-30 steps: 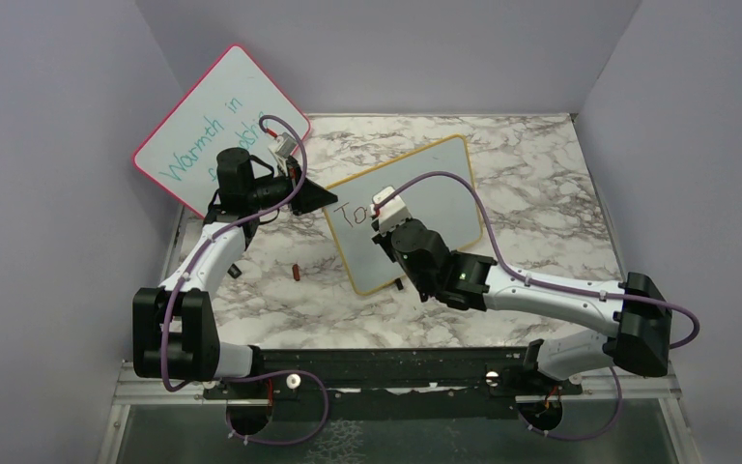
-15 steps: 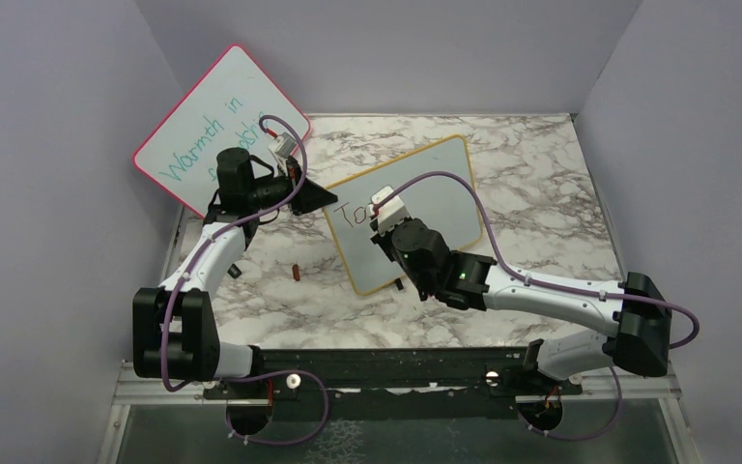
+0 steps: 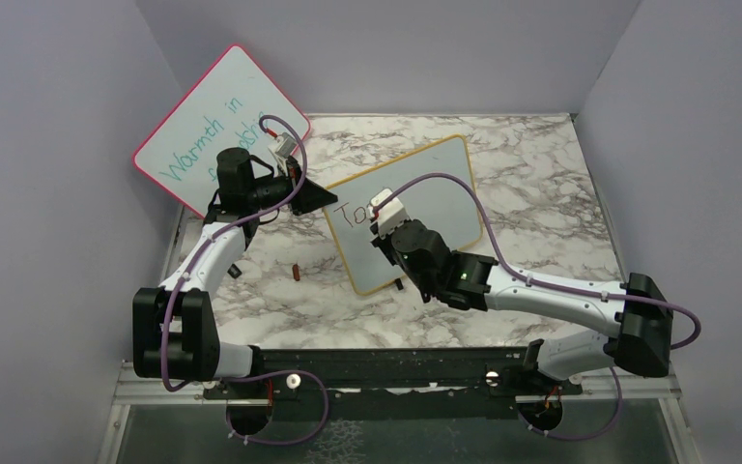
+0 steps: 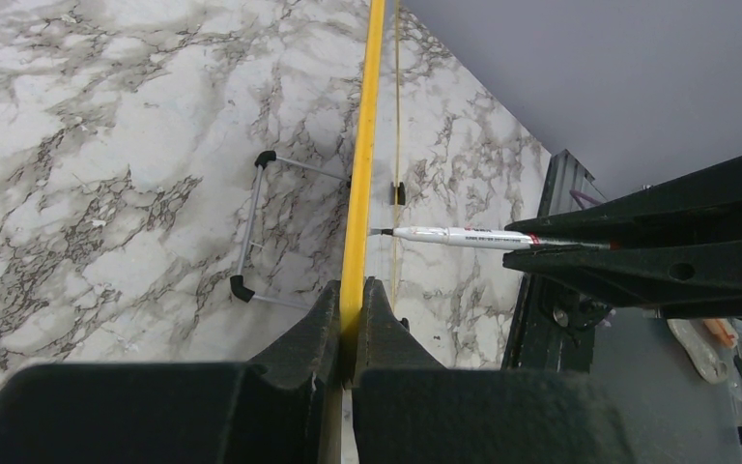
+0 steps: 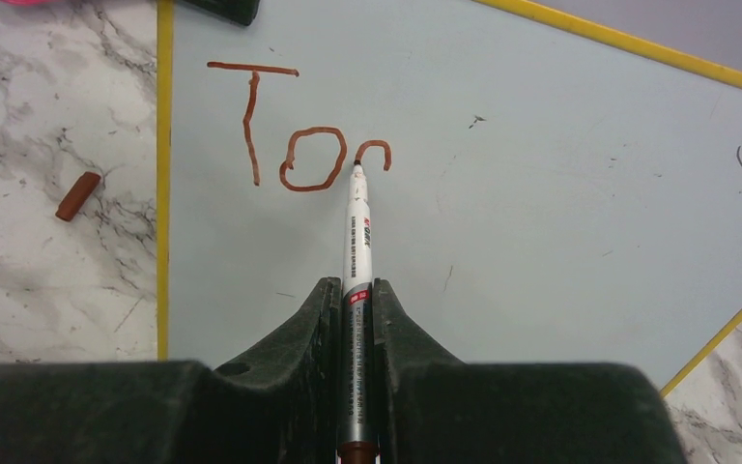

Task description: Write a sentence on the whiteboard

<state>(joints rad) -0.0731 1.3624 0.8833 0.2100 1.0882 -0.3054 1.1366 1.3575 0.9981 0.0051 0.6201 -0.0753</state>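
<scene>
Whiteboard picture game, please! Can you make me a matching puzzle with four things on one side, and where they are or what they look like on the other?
Things:
1. marker
2. whiteboard
3. red-brown cap
4. pink-framed board

Clues:
A. lying loose on the table
B. has teal words on it
C. clamped in the right gripper, tip at the red-brown letters
D. edge pinched by the left gripper

Pairs: 1-C, 2-D, 3-A, 4-B.
</scene>
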